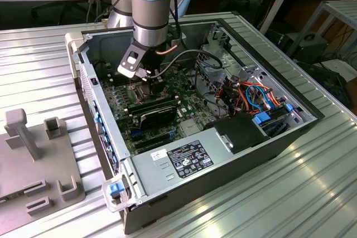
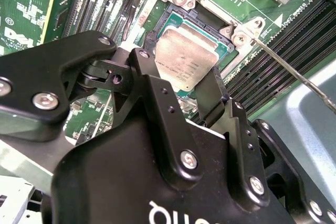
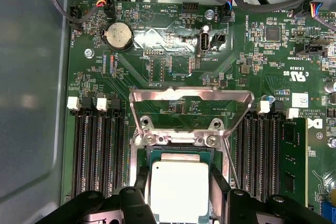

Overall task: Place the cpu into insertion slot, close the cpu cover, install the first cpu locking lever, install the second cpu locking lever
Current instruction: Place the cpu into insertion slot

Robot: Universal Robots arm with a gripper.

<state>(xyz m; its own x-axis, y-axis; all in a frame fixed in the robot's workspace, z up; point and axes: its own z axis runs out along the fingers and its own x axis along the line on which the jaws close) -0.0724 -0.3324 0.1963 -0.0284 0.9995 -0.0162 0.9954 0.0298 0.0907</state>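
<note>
Silver-tan cpu [image 3: 178,184] lies in the insertion slot [image 3: 173,154], pinched by the gripper [image 2: 176,65] at two edges; the first step looks nearly done. The cpu cover [image 3: 191,95] is flipped open, levers not yet latched.

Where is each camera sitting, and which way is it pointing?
Exterior view: off the arm, looking down aslant into the open computer case; the arm shows.
First wrist view: on the wrist, looking straight down onto the motherboard; fingers of the end effector show.
Second wrist view: on the wrist, looking aslant along the end effector.
Both wrist views share the cpu gripped by the end effector.
</note>
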